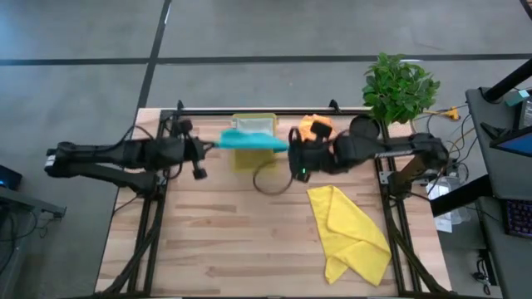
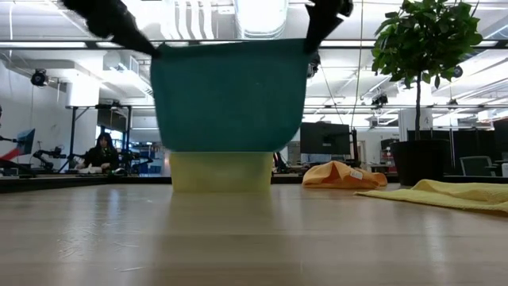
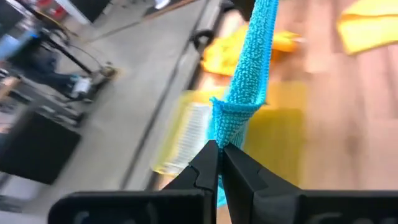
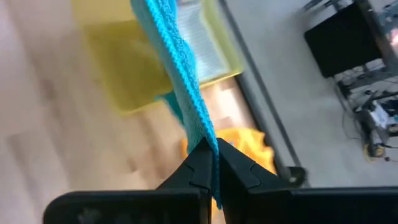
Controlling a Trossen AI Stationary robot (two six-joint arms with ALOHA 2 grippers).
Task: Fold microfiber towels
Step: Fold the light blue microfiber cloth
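Note:
A teal microfiber towel (image 1: 252,142) hangs spread between my two grippers, above the table and over the yellow plastic tray (image 1: 264,123). In the low view the teal towel (image 2: 230,95) hangs as a flat sheet, its lower edge clear of the tabletop. My left gripper (image 1: 214,145) is shut on its left upper corner and my right gripper (image 1: 290,149) is shut on its right upper corner. An orange towel (image 1: 316,127) lies crumpled at the far edge. A larger yellow towel (image 1: 349,232) lies rumpled at the near right. My left gripper (image 3: 219,149) pinches the towel's upper corner (image 3: 227,121) between its two fingertips, coming from the table's left and slanting a little down. The cloth is bunched at the tips; how many layers, I cannot tell. From there the top edge runs straight across to the other gripper. My right gripper (image 4: 214,152) pinches the opposite upper corner (image 4: 200,127) between its two fingertips, coming from the table's right and slanting down. The towel's top edge runs straight away from the fingers toward the left gripper. The sheet hangs below, lifted clear of the table.
A potted plant (image 1: 399,87) stands beyond the far right corner. A thin dark loop (image 1: 270,178) hangs from my right gripper, above the table. Bare wood stretches over the near left and middle of the table (image 1: 208,241).

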